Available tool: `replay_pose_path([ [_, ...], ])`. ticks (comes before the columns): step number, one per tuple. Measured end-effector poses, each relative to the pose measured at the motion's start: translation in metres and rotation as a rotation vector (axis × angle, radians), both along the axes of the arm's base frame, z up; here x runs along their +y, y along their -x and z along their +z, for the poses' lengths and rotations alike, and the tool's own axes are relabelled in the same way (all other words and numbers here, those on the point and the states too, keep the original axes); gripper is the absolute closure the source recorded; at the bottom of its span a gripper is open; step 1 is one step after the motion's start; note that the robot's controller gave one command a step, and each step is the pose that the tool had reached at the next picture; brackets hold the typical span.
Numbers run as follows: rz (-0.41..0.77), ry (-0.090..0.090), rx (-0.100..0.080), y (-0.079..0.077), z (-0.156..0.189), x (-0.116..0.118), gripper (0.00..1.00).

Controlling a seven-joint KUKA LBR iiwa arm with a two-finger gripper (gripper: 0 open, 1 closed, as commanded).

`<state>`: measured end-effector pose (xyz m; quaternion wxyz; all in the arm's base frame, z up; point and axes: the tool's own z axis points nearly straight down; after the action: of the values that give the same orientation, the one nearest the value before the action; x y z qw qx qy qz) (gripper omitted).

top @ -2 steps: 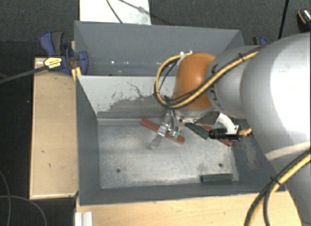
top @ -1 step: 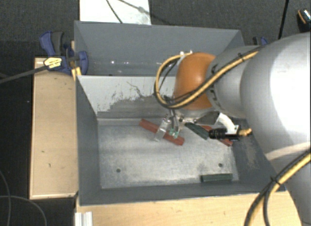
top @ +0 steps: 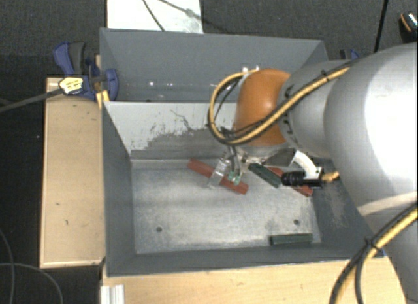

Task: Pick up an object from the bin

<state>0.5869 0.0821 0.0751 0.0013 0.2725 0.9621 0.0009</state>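
Against the back edge of the grey bin, near its middle, the gripper sits low over a reddish-brown stick lying on the floor. A dark bar lies near the front right corner. I cannot tell how far the claw is open or whether it grips anything. This looks like the grasp step. Next it needs a sure hold on the stick, then a straight lift.

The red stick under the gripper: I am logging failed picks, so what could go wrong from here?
The red stick is long and thin, so it might swing or slip if the gripper lifts it off-centre. The dark green piece lies close beside it and could be nudged or caught as well.
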Motion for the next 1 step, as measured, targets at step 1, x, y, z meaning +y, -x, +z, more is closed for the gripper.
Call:
replay_pose_path([
  [1, 0.000, 0.000, -0.003, -0.0013, 0.0226, 0.0001, 1.00],
])
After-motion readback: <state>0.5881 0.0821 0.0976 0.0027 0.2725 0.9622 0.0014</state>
